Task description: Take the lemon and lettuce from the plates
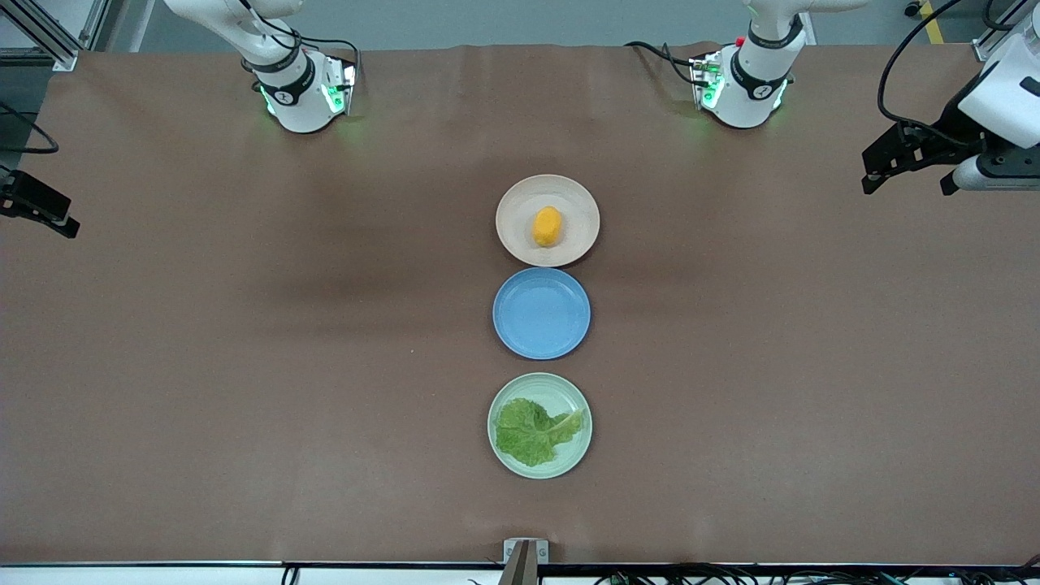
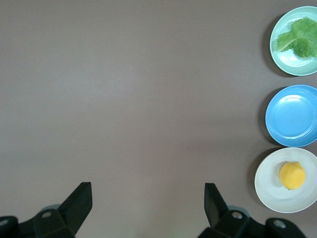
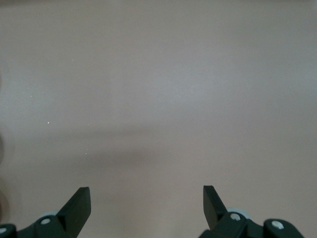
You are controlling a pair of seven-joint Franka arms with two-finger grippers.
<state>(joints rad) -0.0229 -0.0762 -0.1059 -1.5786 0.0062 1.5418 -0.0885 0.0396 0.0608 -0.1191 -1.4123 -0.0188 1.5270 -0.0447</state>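
The lemon lies on the beige-pink plate, the plate farthest from the front camera. The lettuce lies on the mint green plate, the nearest one. Both show in the left wrist view: lemon, lettuce. My left gripper is open and empty over bare table at the left arm's end, well apart from the plates; its own view shows the jaws wide. My right gripper is open and empty over bare table at the right arm's end.
An empty blue plate sits between the two task plates, all three in a row down the table's middle. Brown cloth covers the table. A small metal bracket sits at the table's near edge.
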